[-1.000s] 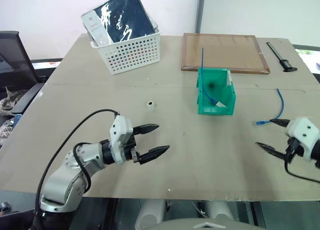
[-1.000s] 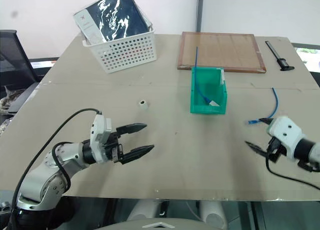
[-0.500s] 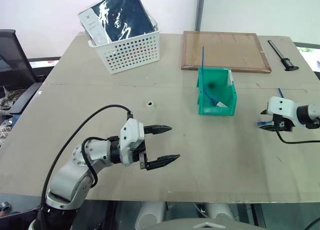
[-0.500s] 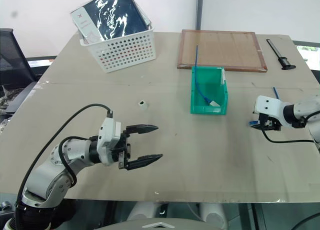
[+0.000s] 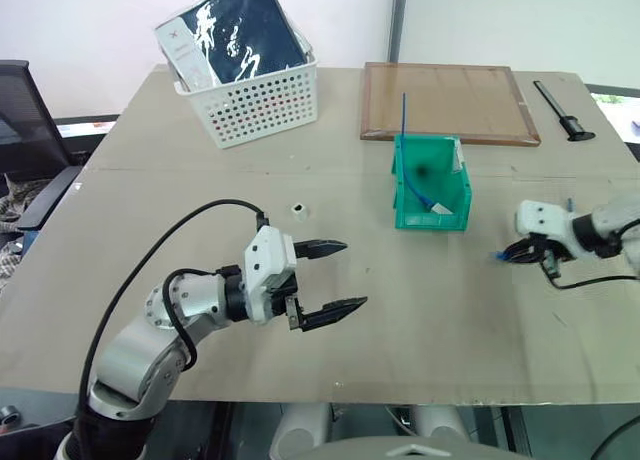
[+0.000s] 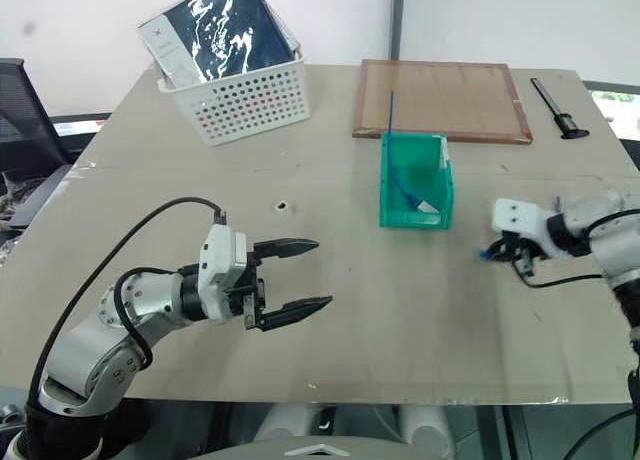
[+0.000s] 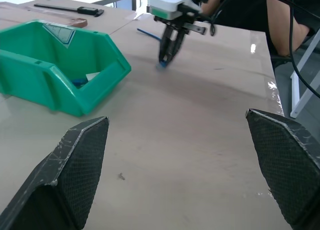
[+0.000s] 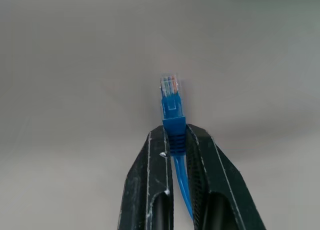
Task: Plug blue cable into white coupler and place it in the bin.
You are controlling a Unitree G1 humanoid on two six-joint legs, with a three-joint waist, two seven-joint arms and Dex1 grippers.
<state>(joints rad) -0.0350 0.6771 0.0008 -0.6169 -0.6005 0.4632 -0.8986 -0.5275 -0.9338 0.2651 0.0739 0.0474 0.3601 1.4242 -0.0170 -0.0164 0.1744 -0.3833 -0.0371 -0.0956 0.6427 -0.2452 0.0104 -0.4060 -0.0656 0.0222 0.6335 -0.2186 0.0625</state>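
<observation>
My right gripper [image 8: 175, 131] is shut on the blue cable [image 8: 170, 102] just behind its clear plug, which sticks out past the fingertips close above the table. From the head, this gripper [image 5: 508, 255] is low over the table, right of the green bin [image 5: 432, 220]. The tiny white coupler [image 5: 300, 209] lies on the table left of the bin, apart from both grippers. My left gripper [image 5: 355, 274] hangs open and empty above the table, nearer me than the coupler. The left wrist view shows the bin [image 7: 95, 92] and the right gripper [image 7: 165, 60] pinching the cable.
A straight blue cable [image 5: 405, 130] stands up out of the bin. A white perforated basket [image 5: 262, 105] holding a dark packet sits at the back left. A wooden board [image 5: 450, 102] and a black tool [image 5: 563, 110] lie at the back right.
My right gripper has swung in from the table's right edge towards the bin and shut on the cable's plug end. My left gripper has drifted slightly right, still open.
</observation>
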